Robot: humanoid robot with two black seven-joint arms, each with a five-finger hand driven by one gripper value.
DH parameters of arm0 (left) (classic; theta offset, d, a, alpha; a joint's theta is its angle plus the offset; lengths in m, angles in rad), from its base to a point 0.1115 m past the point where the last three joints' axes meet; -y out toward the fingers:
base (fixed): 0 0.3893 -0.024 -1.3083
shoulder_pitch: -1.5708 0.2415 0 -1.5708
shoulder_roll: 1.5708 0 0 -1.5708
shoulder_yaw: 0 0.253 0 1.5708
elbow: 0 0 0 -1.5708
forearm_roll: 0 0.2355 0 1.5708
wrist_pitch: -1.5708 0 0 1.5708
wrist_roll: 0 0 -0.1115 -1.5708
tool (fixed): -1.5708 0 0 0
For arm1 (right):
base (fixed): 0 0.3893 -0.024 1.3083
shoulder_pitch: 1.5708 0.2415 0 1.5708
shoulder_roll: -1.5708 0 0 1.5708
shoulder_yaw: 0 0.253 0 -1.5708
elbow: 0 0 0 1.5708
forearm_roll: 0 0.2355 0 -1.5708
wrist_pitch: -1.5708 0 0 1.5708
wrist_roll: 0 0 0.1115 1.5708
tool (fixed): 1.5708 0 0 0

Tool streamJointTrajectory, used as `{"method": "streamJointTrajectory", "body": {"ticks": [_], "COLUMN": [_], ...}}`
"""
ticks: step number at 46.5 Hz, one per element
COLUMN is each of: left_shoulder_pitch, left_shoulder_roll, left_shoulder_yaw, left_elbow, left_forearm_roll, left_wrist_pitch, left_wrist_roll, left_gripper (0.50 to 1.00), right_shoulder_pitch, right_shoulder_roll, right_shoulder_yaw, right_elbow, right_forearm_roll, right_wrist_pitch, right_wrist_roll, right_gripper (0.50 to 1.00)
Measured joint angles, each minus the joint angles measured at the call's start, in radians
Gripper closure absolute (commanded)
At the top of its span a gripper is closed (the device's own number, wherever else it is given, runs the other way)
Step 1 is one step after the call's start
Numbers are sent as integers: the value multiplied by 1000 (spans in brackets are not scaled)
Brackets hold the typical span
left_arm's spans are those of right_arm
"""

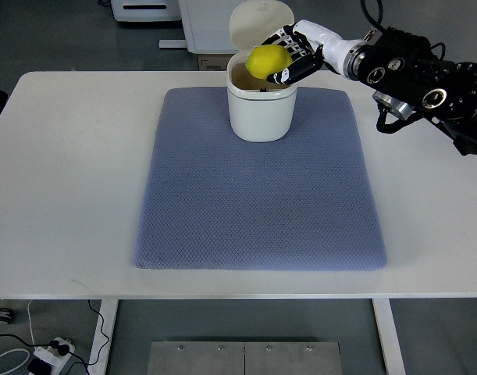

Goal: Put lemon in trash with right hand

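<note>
You have a white worktop (66,180) filling most of the view, with a blue-grey mat (258,195) spread across its middle. Your right arm (418,78) reaches in from the right edge at the far side. At the mat's far edge stands the white trash bin (259,113), its lid (258,23) tipped up and back; you cannot make out whether there is anything inside it. Your right robot hand (289,56) has its fingers curled around the yellow lemon (268,60), gripping it directly over the bin's open mouth, just above the rim.
</note>
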Motion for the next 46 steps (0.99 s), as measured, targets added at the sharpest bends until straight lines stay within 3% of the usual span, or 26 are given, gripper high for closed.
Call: {"method": "streamJointTrajectory", "body": {"ticks": [12,23,46], "left_shoulder_pitch": [0,0,0], "left_shoulder_roll": [0,0,0], "left_shoulder_yaw": [0,0,0], "left_elbow": [0,0,0], "left_forearm_roll": [0,0,0], "left_wrist_pitch": [0,0,0], "left_wrist_roll": [0,0,0], "left_gripper": [500,500,500], "right_shoulder_pitch": [5,5,9], "right_shoulder_roll": [-1,-1,-60], "right_shoulder_yaw": [2,2,9], "right_elbow": [0,0,20], "right_forearm_roll": [3,5,6], "right_wrist_pitch": [0,0,2], "right_wrist_roll": [0,0,0], "right_gripper": [664,572,565]}}
